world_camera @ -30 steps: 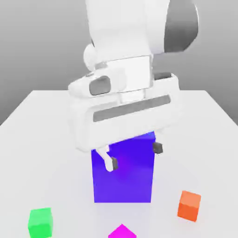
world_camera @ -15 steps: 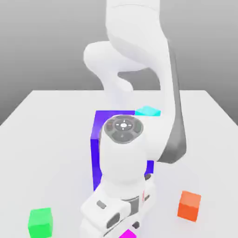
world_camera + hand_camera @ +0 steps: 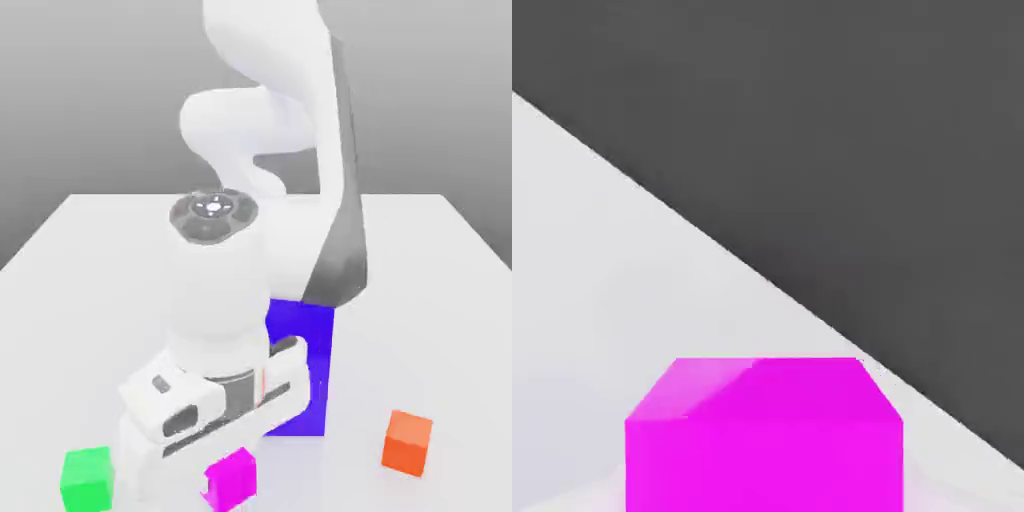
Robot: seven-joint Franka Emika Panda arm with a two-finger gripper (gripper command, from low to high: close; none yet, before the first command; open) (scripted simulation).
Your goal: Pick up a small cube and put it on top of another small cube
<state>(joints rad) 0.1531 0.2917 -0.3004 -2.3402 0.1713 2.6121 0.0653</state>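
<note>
Grey backdrop, pale flat table point(image 3: 90, 250). Magenta cube point(image 3: 233, 478) sat at the table's near edge, just under the lowered gripper point(image 3: 215, 480), whose jaws had closed narrow on it. It looked rigid, light and smooth-faced; opposite flat sides seemed the sound place to hold. From it, the green cube point(image 3: 87, 477) lay at 9 o'clock, the orange cube point(image 3: 408, 442) at 3, and the large blue-purple block point(image 3: 300, 365) just beyond at 1.

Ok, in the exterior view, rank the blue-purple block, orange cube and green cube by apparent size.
1. Blue-purple block, clearly largest, though partly hidden behind the arm.
2. Orange cube and green cube: they look alike, so no ranking between them.
</note>
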